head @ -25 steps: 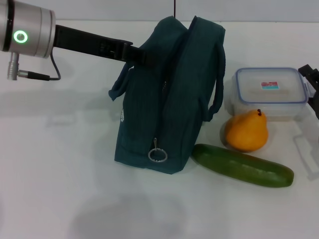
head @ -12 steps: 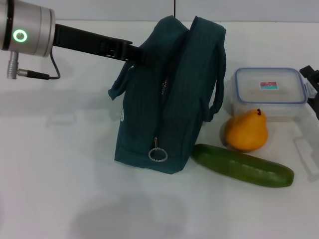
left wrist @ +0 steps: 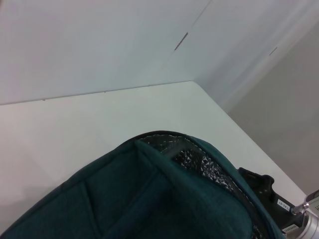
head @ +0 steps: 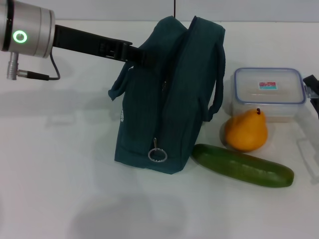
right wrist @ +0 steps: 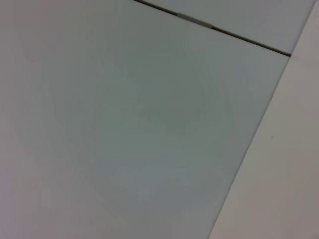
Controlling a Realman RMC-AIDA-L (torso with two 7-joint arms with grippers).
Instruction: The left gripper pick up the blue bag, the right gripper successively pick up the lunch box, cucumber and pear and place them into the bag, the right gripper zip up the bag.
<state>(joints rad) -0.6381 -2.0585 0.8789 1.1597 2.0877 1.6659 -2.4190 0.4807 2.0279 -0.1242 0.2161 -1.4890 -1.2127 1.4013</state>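
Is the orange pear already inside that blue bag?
No, the pear sits on the table outside the blue bag, between the lunch box and the cucumber.

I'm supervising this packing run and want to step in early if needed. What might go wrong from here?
1. The pear sits against the front of the lunch box, with the cucumber just before it; the right gripper, at the box's right side, may knock the pear rolling.
2. The blue bag leans, held at its top by the left gripper; its opening looks narrow, so the box may catch on the rim.
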